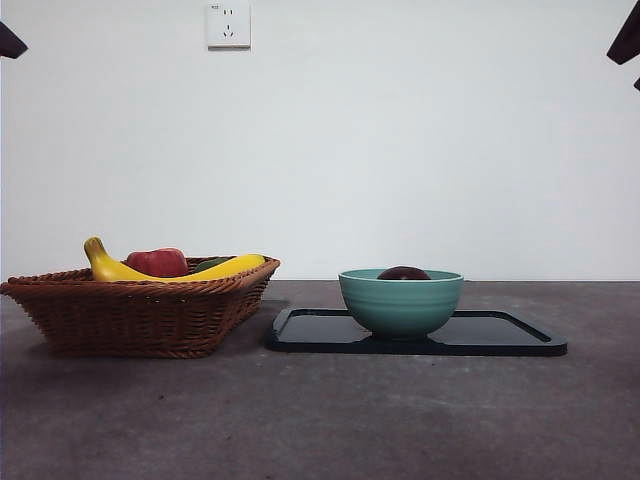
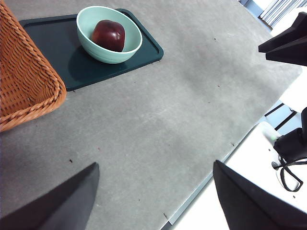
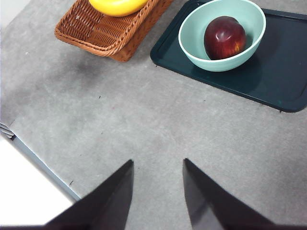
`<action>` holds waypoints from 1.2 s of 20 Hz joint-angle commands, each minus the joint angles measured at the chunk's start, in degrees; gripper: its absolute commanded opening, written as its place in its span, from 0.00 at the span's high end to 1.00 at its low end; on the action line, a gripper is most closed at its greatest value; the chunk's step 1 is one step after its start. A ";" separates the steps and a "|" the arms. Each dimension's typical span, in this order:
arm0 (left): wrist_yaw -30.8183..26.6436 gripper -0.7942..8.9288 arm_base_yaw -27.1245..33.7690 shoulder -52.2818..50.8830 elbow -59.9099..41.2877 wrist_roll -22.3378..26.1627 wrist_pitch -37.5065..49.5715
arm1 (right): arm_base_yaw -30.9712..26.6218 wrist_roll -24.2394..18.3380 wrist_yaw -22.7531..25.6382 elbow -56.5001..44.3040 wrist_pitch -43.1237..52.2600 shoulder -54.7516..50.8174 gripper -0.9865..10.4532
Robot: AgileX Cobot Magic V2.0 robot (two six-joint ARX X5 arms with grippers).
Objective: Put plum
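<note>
The plum [image 3: 225,37] sits in the green bowl [image 3: 192,45] on the dark tray [image 3: 283,72]; being round, it shows no long axis. Both grippers wait above the bench [image 3: 144,124], jaws spread and holding nothing.

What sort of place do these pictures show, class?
Probably a robot test bench: a plain grey tabletop against a bare white wall with a socket, staged with a woven wicker fruit basket.

grey table [image 1: 320,420], wicker basket [image 1: 140,315], dark tray [image 1: 500,335]

plum [image 3: 224,37] | dark maroon, glossy | resting inside green bowl [image 3: 201,57]
</note>
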 commanded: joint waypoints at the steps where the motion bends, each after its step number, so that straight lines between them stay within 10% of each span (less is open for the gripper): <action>1: 0.28 0.53 -0.22 0.26 0.46 -0.17 0.55 | 0.31 0.35 -0.11 0.31 0.35 0.37 0.77; 12: 0.26 0.53 -1.09 4.59 1.90 -3.19 2.34 | 0.31 0.37 -0.11 0.31 0.31 0.37 0.77; 24: -5.18 0.53 -4.68 43.95 30.84 0.39 8.35 | 0.31 0.33 -0.11 0.31 0.35 0.37 0.77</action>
